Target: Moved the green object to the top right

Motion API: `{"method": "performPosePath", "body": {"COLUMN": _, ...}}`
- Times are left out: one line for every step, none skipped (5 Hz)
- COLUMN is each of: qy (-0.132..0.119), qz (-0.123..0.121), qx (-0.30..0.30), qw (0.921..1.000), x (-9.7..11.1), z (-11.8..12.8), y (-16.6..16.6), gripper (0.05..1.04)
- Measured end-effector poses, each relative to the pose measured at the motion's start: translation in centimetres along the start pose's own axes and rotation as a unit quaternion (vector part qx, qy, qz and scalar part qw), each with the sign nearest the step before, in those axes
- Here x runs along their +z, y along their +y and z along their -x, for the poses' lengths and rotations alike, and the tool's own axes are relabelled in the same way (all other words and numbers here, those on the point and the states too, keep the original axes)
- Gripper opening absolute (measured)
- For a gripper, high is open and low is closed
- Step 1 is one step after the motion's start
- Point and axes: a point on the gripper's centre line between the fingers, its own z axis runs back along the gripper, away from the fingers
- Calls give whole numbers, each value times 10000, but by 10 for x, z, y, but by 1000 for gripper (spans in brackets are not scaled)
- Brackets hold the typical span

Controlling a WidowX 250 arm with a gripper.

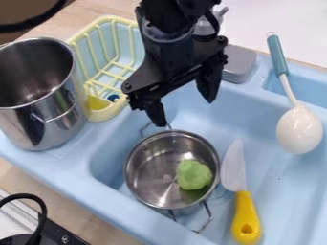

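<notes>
Camera view: the black gripper (184,99) is hanging above the small metal pot (152,173), its two fingers standing wide apart with nothing between them. The green object (193,175) is lying inside the pot, toward its right-hand side, and the pot is sitting in the blue sink (252,117). Likely trouble, as judged: the pot's wall is leaving little room beside the piece, so a finger coming down off-centre could be landing on the rim and tilting or dragging the pot. A shallow pinch on that rounded, lumpy surface could be letting it roll or slip out. Too low a lift could be knocking it against the rim; a pot pushed sideways could be nudging the yellow-handled knife (246,217) just beside it. If the top right of the sink is the goal, the white spoon (299,128) is lying on that side and could be getting bumped. Lie of the piece: its narrower lobe is pointing to the upper left, its broader mass is sitting lower right. The long axis is running faintly along that slant, the shape being nearly round.
</notes>
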Motion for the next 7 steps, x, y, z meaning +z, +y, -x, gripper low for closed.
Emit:
{"method": "performPosePath", "body": {"qy": 65, "qz": -83, "qx": -41, "qw": 9999, "x": -4, "z": 4, "y": 5, "gripper": 995}}
{"method": "performPosePath", "body": {"qy": 225, "qz": -101, "qx": -462, "qw": 9986, "x": -6, "z": 9, "y": 7, "gripper": 995}}
{"method": "performPosePath", "body": {"qy": 499, "qz": -88, "qx": -928, "qw": 9944, "x": -7, "z": 17, "y": 12, "gripper": 995}}
{"method": "performPosePath", "body": {"qy": 765, "qz": -1, "qx": -1482, "qw": 9860, "x": -7, "z": 24, "y": 15, "gripper": 995}}
{"method": "performPosePath", "body": {"qy": 845, "qz": -25, "qx": -1913, "qw": 9779, "x": -10, "z": 29, "y": 21, "gripper": 995}}
{"method": "performPosePath", "body": {"qy": 790, "qz": -69, "qx": -2064, "qw": 9752, "x": -7, "z": 30, "y": 27, "gripper": 995}}
{"method": "performPosePath", "body": {"qy": 773, "qz": -113, "qx": -2093, "qw": 9747, "x": -10, "z": 28, "y": 32, "gripper": 995}}
